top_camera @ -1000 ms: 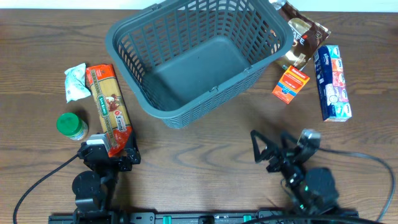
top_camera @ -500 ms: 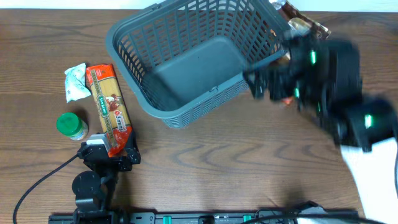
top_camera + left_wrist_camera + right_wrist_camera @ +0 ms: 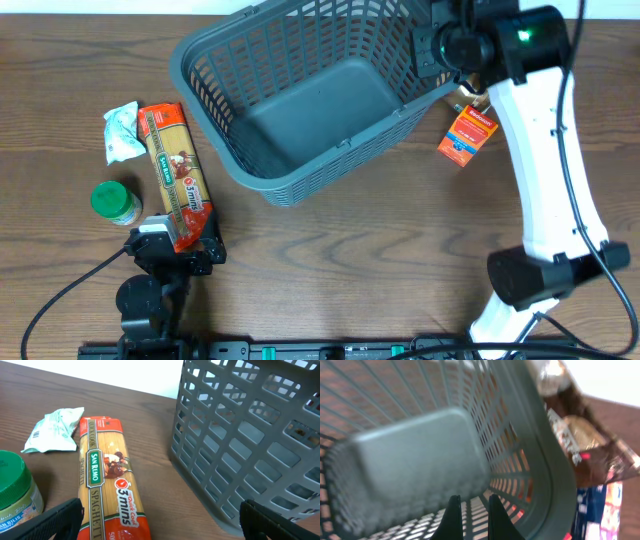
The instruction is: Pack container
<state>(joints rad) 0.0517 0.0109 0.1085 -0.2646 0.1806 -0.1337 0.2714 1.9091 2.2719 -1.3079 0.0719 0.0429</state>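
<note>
The container (image 3: pixel 300 95), a dark grey lattice basket, stands at the back middle of the table with nothing in it; its inside fills the right wrist view (image 3: pixel 415 455). My right gripper (image 3: pixel 430 45) hangs over the basket's right wall. Its fingers (image 3: pixel 454 517) are shut with nothing between them, the gripper (image 3: pixel 471 522) pointing down into the basket. My left gripper (image 3: pixel 178 247) rests at the front left, open. A spaghetti pack (image 3: pixel 107 490) lies below and ahead of its fingers (image 3: pixel 55 520), untouched. The basket's side (image 3: pixel 240 445) fills the right of that view.
A white-green sachet (image 3: pixel 122 130) and a green-lidded jar (image 3: pixel 115 203) lie left of the spaghetti pack (image 3: pixel 177 185). An orange box (image 3: pixel 468 135) sits right of the basket. A brown coffee bag (image 3: pixel 580 440) and a blue box (image 3: pixel 600 510) lie outside the basket's right rim.
My right arm swung up from the table's front to above the basket's right rim, and its gripper went from open to shut. The left arm stayed still.
</note>
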